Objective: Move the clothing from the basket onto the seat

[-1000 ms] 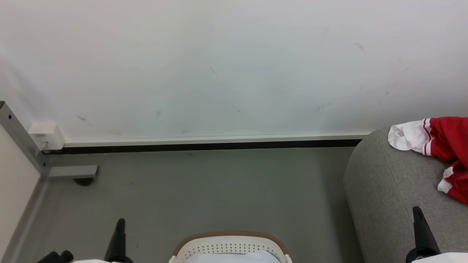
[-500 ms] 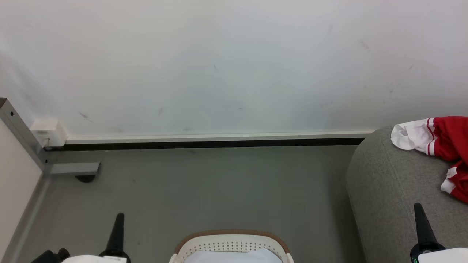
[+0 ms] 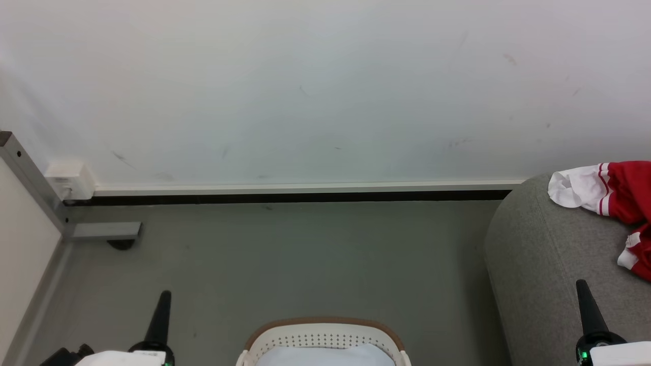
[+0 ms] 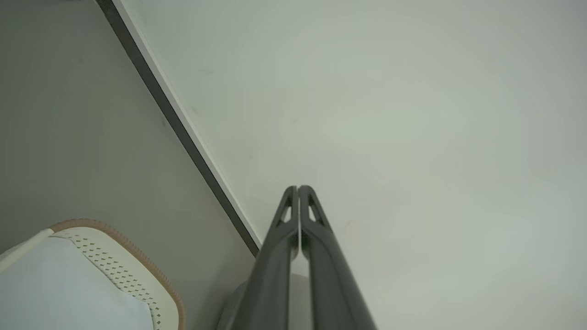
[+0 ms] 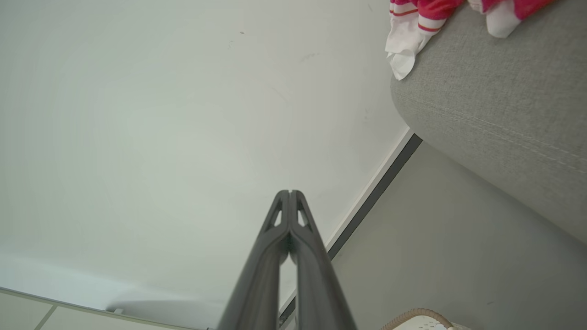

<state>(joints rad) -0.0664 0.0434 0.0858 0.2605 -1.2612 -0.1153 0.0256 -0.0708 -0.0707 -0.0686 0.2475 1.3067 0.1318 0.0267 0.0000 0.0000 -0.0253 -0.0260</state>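
Note:
The red clothing [image 3: 623,190] with white sleeve ends lies on the grey seat [image 3: 544,259] at the right edge of the head view. It also drapes over the seat's [image 5: 504,110] rounded edge as the clothing [image 5: 412,27] in the right wrist view. The cream basket [image 3: 325,338] with a brown rim stands at the bottom middle, with pale blue cloth [image 3: 325,356] inside. My left gripper [image 3: 164,297] is shut and empty, left of the basket [image 4: 137,279]. My right gripper [image 3: 581,287] is shut and empty, in front of the seat, well below the clothing.
A white wall with a dark baseboard [image 3: 295,197] runs across the far side of the grey floor. A grey metal frame leg [image 3: 101,231] and a white wall box [image 3: 68,180] stand at the far left. Open floor lies between basket and wall.
The whole head view has shifted slightly, so the camera has moved. Both grippers remain shut and empty near the bottom corners. The clothing lies unchanged on the seat.

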